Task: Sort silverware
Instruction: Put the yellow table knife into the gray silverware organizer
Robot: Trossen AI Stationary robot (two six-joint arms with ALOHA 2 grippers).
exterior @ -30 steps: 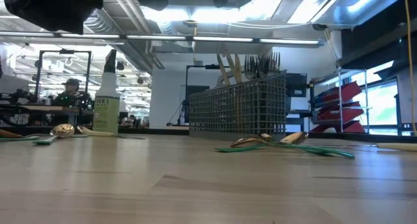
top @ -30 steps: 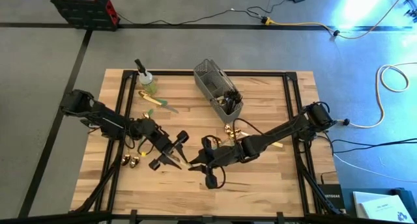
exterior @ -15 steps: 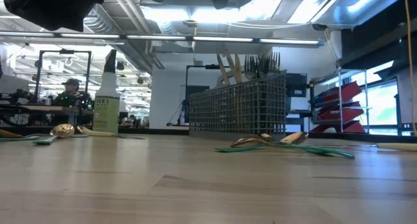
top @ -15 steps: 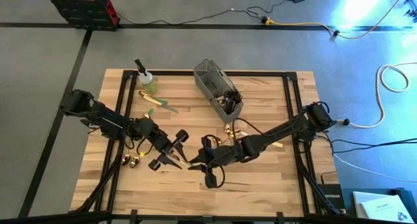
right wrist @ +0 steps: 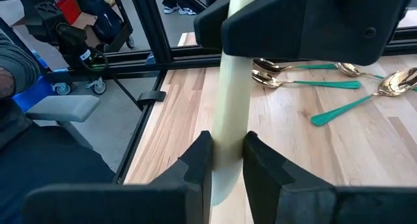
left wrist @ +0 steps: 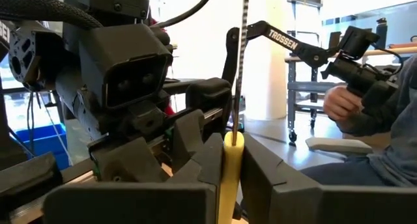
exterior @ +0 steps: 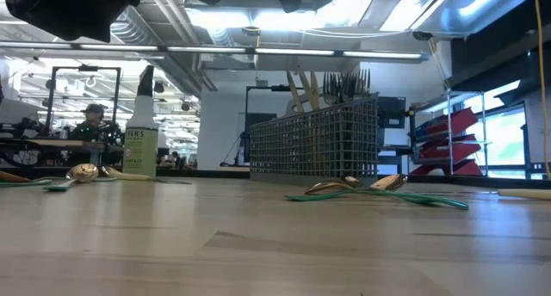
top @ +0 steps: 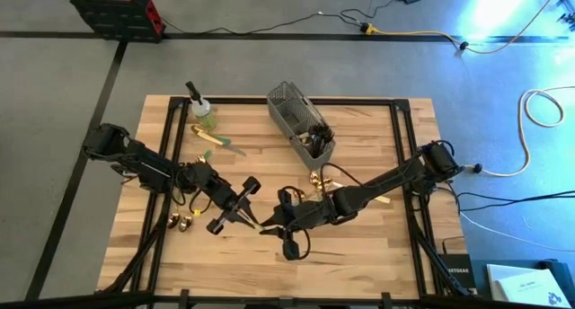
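high view: left hand (top: 235, 208) and right hand (top: 280, 226) meet near the worktop (top: 359, 255) front centre; mesh caddy (top: 301, 129) behind. low view: green-handled gold spoons (exterior: 379, 189) lying flat, spray bottle (exterior: 142, 137) upright. left wrist view: fingers clamped on a cream-handled utensil (left wrist: 232, 165). right wrist view: fingers clamped on the same cream handle (right wrist: 231, 107).
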